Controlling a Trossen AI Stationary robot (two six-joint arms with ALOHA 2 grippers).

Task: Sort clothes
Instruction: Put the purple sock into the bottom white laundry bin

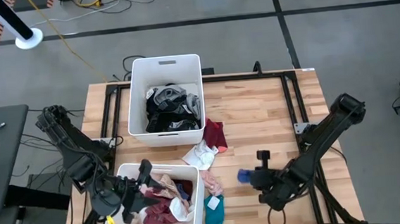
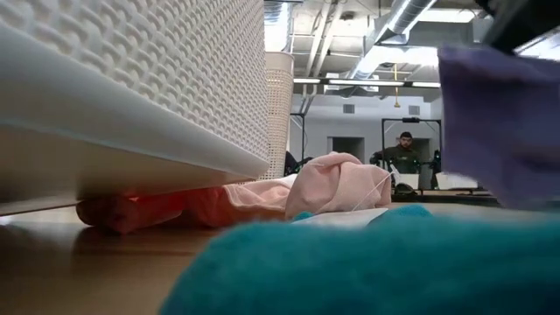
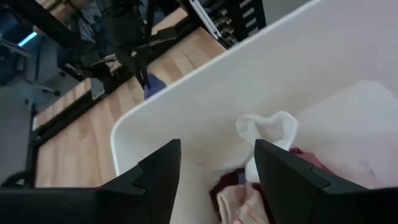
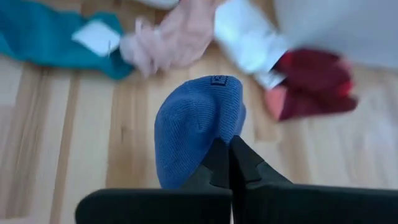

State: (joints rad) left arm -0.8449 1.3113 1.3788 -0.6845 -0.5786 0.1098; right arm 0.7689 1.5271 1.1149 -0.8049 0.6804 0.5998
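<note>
two bins and a scatter of loose garments frame this moment on your wooden table. your right gripper has its fingers pinched fully together on the edge of a blue knit sock, which hangs from the tips above the bare planks near the table's front right; in the high view the blue sock shows just beside the gripper's dark head, apart from the other clothes. the pinch at the edge rather than the middle looks chosen so the sock dangles free and can be carried clear of the pile.

your left gripper sits over the near bin, its fingers parted and nothing between them, looking down on a white sock and pink and maroon fabric inside. it reads as waiting above the light and coloured load.

the far bin already holds black and grey garments, which suggests the dark pieces are going there. on the boards between the bins and your right arm lie a maroon garment, a white garment and a teal garment with a white tag. from table height, a pale pink cloth lies against the base of a bin.

the sort is partly done; the blue sock is the piece in hand, with at least three more on the table. a person is visible far back in the room.
</note>
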